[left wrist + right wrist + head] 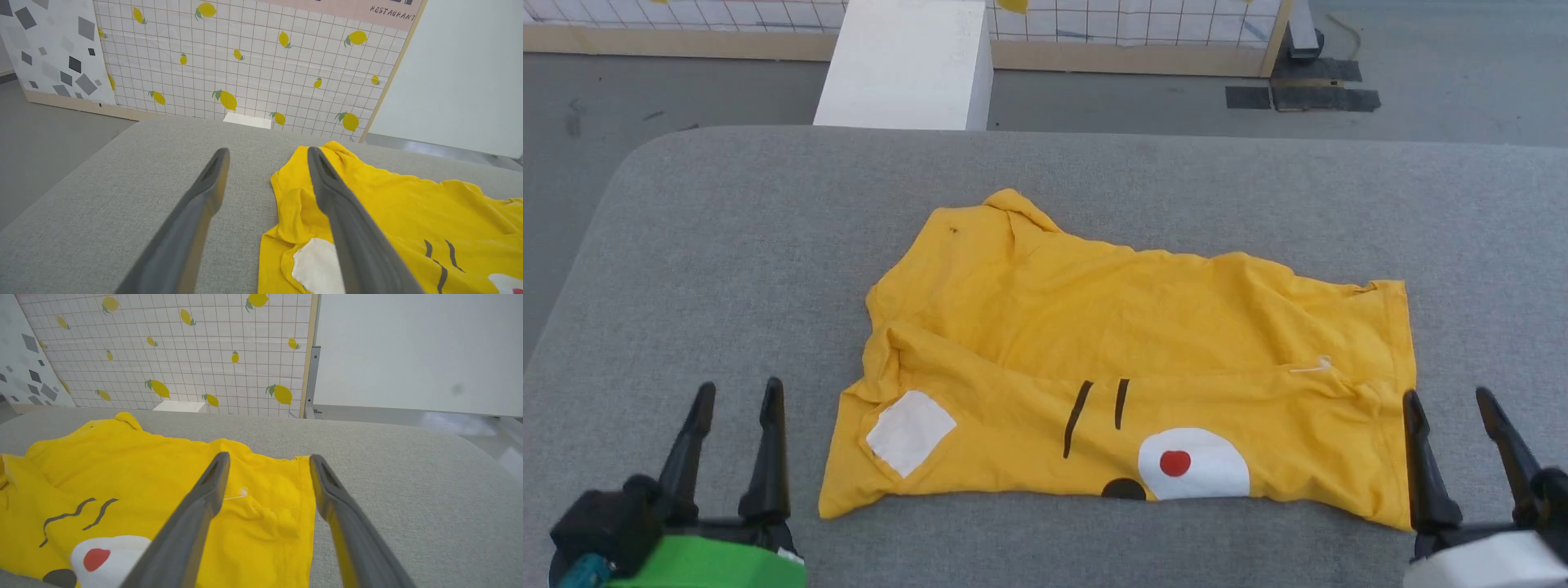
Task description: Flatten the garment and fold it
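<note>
Half done at best, by appearance: garment [1127,359] lying mid-frame on grey bench [727,245], doubled over once but rumpled toward frame left, further folds outstanding; left gripper [739,385] lower left and right gripper [1445,394] lower right both spread wide, holding nothing.

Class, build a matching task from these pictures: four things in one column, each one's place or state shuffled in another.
1 bright yellow cotton T-shirt
2 left gripper
3 right gripper
4 white rectangular block

a past the grey fabric table
b open, beside the shirt's white square patch
c rumpled on the table
d open, beside the shirt's end with the red dot

Pairs: 1-c, 2-b, 3-d, 4-a
</note>
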Controlling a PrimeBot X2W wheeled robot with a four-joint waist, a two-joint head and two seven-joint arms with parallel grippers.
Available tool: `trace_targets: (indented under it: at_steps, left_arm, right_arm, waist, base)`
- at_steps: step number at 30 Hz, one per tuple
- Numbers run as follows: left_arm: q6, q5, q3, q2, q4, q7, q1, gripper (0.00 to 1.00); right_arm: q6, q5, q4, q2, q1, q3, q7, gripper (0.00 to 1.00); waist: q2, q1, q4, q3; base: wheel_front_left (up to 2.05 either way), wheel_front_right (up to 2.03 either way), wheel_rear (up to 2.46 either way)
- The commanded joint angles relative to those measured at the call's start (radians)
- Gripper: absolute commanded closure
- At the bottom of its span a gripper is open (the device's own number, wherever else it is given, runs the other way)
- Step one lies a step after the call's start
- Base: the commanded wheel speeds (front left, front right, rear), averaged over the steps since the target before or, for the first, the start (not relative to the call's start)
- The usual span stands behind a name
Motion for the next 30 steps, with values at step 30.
trace_targets:
  at_steps: [30]
  left_arm:
    - [-0.215, -0.130, 0.000, 0.015, 0.259, 0.537, -0.093, 0.00]
  right_arm:
    - [-0.002, 0.022, 0.147, 0.002, -0.002, 0.002, -0.133, 0.00]
  waist:
    - [-0.0001, 0.0000, -0.029, 0.052]
  base:
    - [0.00, 0.00, 0.00]
